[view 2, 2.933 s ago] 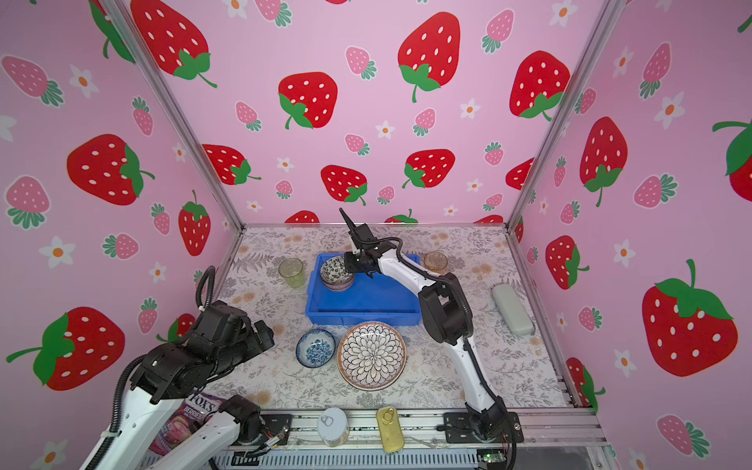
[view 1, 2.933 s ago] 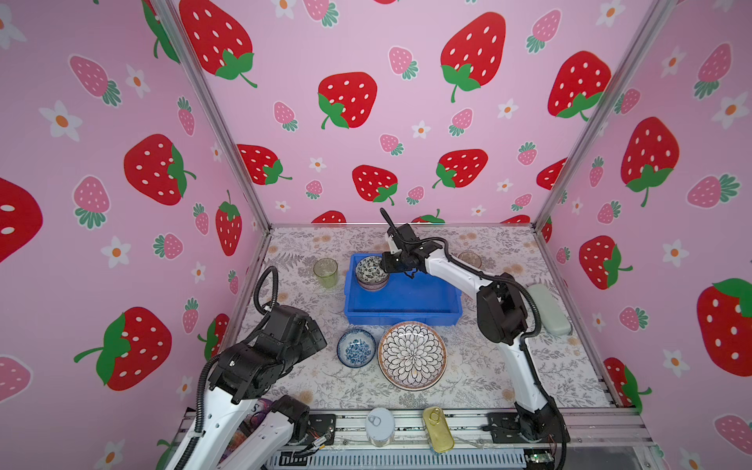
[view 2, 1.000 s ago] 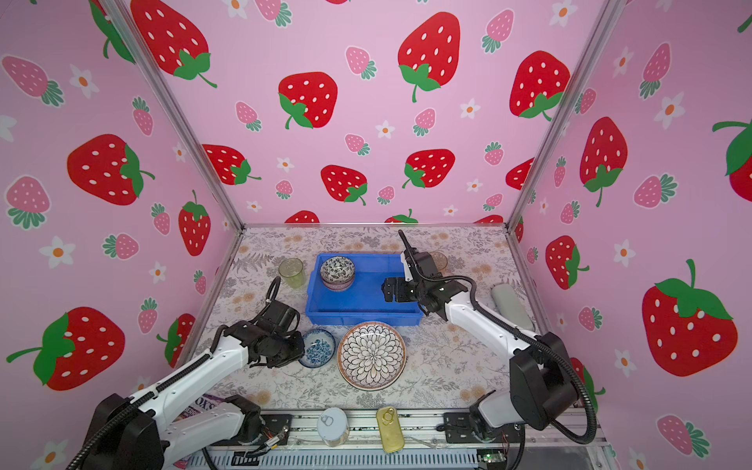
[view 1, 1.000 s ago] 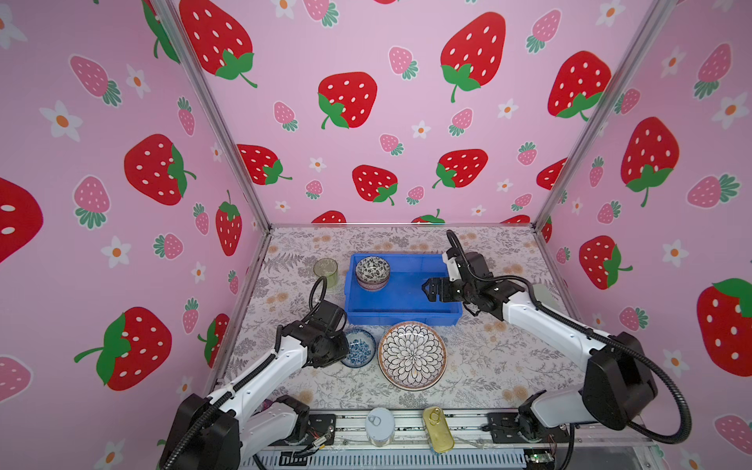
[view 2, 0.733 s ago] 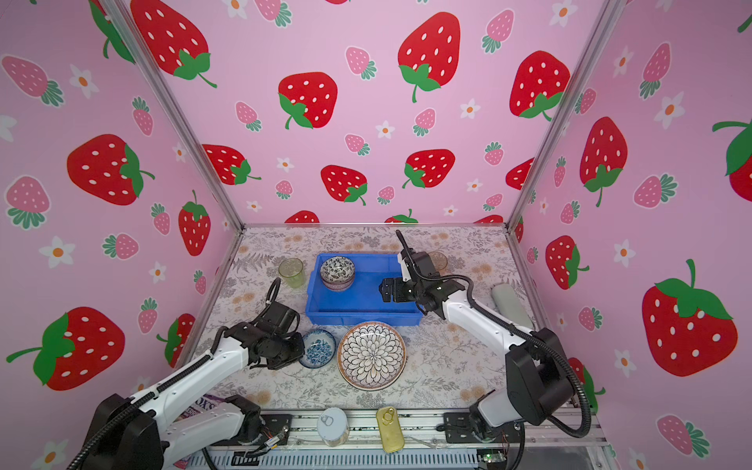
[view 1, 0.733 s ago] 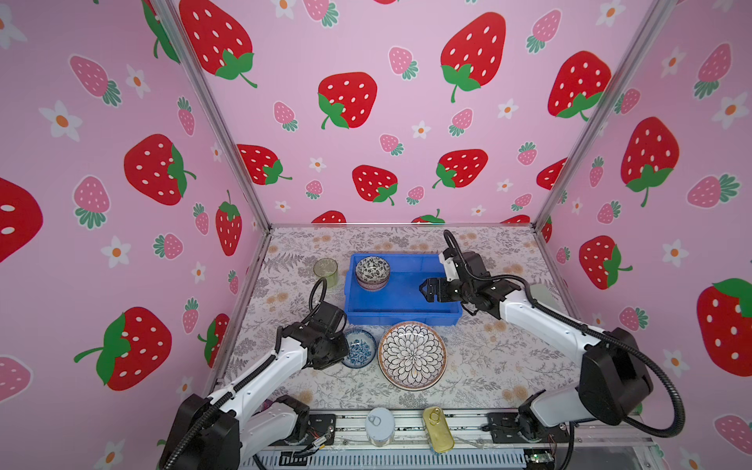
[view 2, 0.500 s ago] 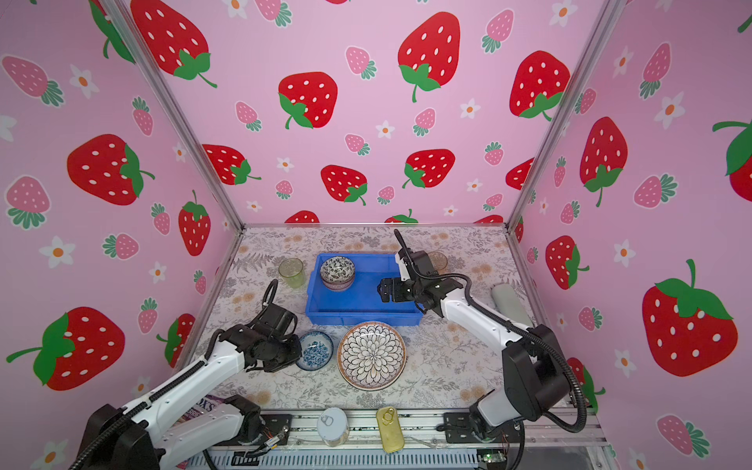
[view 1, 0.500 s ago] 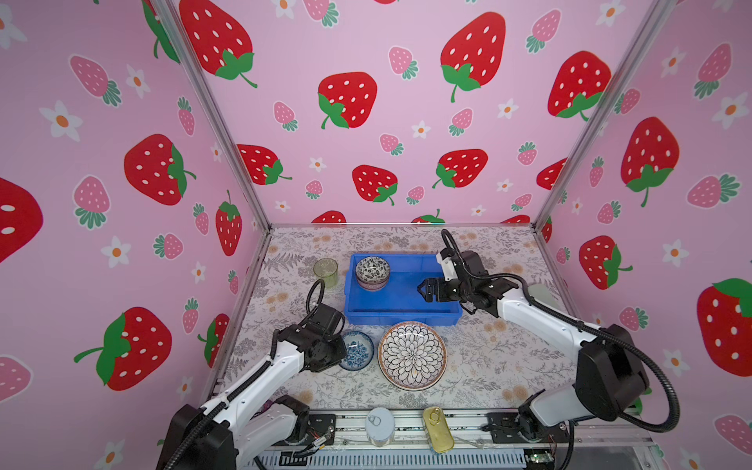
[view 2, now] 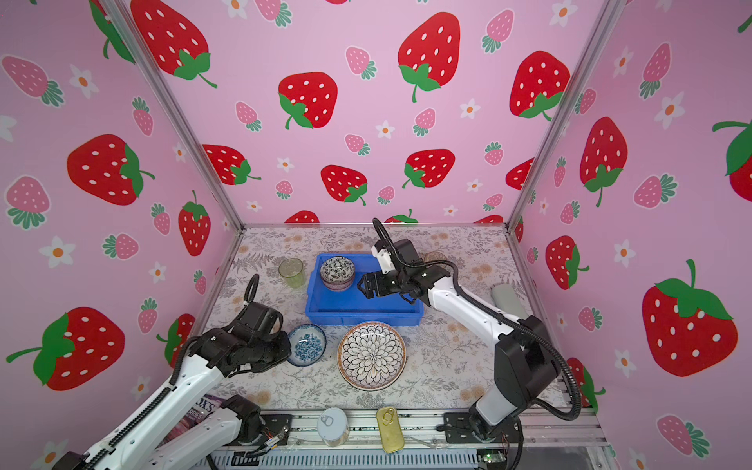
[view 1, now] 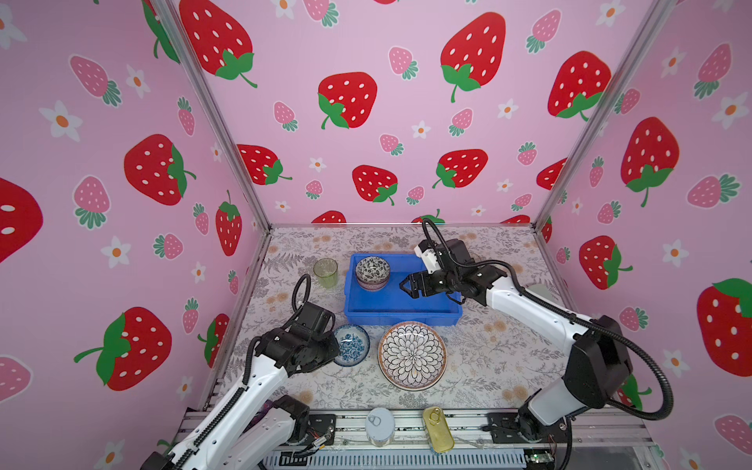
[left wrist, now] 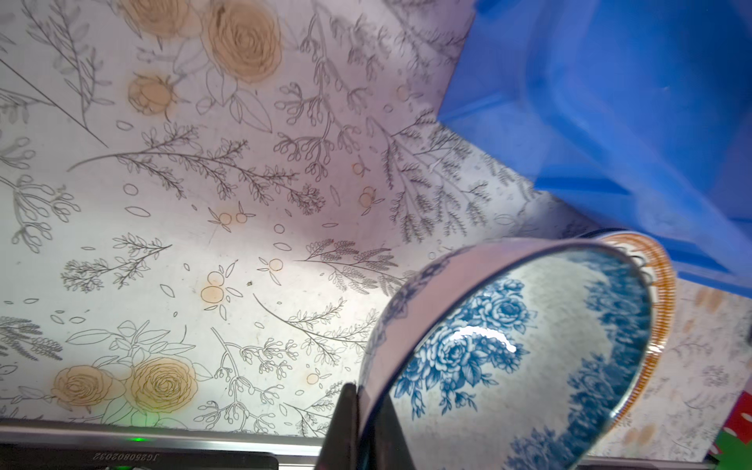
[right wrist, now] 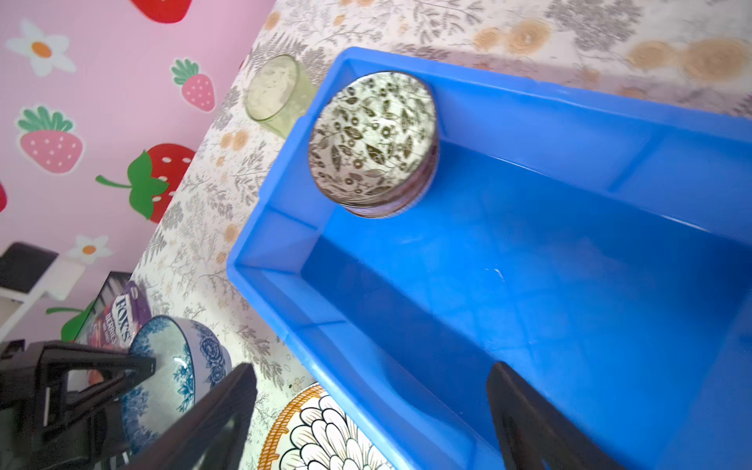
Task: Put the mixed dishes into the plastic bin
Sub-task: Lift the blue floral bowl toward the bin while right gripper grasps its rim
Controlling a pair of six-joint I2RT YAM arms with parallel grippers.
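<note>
The left gripper is clamped on the rim of the blue-speckled bowl, one finger inside the wall and one outside, as the left wrist view shows. The bowl sits tipped in that pinch at the near left of the floral table, just beside the petal-patterned plate on its right. Whether its foot is clear of the table cannot be told.

The relation that matters is bowl to bin. The blue plastic bin lies just beyond the bowl, to its far right, with its long side running left to right across the scene. Its near wall stands between the held bowl and the bare blue floor. Judged from this, the bowl has to rise over that wall and travel away and slightly right to get in.

Open floor is plentiful. Only the bin's far-left corner is taken, by the black-floral bowl nested on another bowl. A green tumbler stands on the table just left of that corner.

The right gripper hangs over the middle of the bin with its jaws spread wide and holding nothing, well apart from the bowl. The left arm is plainly the nearer one for this delivery, though the right gripper may crowd the landing space.
</note>
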